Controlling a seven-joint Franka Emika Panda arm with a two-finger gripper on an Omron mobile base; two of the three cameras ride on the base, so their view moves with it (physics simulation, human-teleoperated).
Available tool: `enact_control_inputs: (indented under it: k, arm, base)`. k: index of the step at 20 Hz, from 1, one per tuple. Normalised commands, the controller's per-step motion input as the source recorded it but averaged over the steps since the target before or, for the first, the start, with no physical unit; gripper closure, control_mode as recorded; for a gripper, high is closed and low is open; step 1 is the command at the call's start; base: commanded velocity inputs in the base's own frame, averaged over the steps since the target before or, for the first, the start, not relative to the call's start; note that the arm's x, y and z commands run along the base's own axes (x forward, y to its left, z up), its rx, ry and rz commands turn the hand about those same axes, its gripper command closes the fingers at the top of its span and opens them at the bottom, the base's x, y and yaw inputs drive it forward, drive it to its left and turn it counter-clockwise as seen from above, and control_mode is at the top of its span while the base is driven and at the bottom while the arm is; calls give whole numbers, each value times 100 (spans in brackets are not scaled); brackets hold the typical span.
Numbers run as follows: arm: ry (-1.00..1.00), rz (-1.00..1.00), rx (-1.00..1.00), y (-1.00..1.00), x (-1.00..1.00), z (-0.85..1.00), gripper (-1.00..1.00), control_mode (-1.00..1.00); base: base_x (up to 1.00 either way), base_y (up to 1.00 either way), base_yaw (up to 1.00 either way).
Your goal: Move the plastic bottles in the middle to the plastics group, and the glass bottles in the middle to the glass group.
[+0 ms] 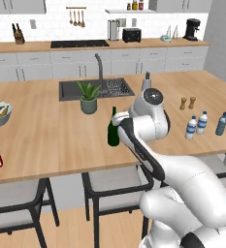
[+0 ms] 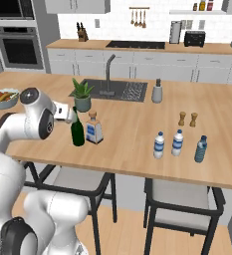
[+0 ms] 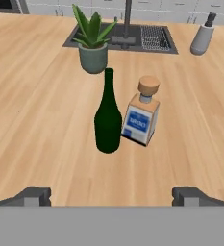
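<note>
The green bottle (image 3: 107, 120) stands upright at the centre of the hand view, the squat stoppered bottle (image 3: 142, 115) just beside it on its right, both on the wooden surface (image 3: 41, 110). A potted plant (image 3: 93, 43) sits above them. The hand (image 3: 111, 196) hangs released at the bottom edge, holding nothing.

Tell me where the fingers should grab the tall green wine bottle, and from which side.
Grip the green wine bottle around its wide lower body, coming in level from the near counter edge, roughly as the open gripper already faces it. It stands upright, and the squat stoppered bottle crowds one side, so one finger has to slip into the narrow gap there.
</note>
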Motion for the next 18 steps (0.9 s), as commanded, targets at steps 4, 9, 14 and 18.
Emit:
enact_control_inputs:
  k: [4, 9, 14, 18]
  arm:
    - [4, 0, 2, 9, 59, -10, -100, -100]
    - [7, 0, 0, 19, 52, -13, -100, -100]
    - [7, 0, 0, 12, 55, -19, -100, -100]
    - [3, 0, 0, 0, 38, -18, -100, -100]
  base:
    - [0, 0, 0]
    - [0, 0, 0]
    - [0, 0, 0]
    - [0, 0, 0]
